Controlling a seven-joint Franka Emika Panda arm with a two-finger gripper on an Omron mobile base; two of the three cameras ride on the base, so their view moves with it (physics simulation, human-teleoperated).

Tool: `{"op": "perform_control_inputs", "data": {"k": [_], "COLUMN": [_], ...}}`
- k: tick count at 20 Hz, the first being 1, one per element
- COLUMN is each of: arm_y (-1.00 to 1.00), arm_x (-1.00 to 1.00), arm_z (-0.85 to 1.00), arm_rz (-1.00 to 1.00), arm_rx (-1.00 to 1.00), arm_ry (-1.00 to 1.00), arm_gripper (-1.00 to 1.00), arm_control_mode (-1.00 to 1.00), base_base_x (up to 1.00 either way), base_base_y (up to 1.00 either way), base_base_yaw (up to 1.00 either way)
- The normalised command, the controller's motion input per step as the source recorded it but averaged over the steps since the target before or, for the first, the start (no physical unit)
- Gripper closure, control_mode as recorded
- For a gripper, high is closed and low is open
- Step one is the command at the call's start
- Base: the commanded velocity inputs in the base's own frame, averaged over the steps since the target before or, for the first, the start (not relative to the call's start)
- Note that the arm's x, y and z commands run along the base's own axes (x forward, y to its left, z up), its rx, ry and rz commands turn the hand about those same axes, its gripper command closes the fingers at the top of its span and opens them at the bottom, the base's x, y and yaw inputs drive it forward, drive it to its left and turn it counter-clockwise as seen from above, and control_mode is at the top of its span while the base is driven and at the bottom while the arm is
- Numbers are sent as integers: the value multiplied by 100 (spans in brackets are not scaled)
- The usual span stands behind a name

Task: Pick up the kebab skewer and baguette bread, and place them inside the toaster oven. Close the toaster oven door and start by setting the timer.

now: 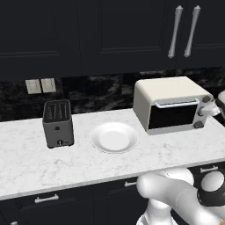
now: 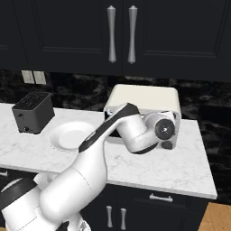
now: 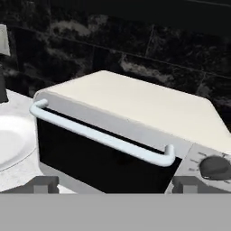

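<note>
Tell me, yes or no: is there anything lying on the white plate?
No, the white plate on the counter between the slot toaster and the toaster oven is bare in the left base view.

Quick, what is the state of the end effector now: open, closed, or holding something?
End effector: open, holding nothing, facing the closed toaster oven door.

The gripper (image 3: 115, 185), jaws spread wide and empty, hangs before the toaster oven (image 3: 135, 108), arm bent forward.
</note>
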Motion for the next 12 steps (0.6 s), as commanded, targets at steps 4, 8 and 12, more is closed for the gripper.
{"op": "perform_control_inputs", "data": {"k": [4,8,12], "arm_y": [-29,-40,-43], "arm_x": [0,0,0], "arm_z": [-11,-10,-16], "arm_rz": [17,20,18], "arm_rx": [-35,-30,-32], "arm_ry": [-22,-21,-21], "arm_gripper": [-100,-100,-100], "arm_control_mode": [-100,-100,-100], "base_base_x": [0,0,0], "base_base_y": [0,0,0], "base_base_yaw": [0,0,0]}}
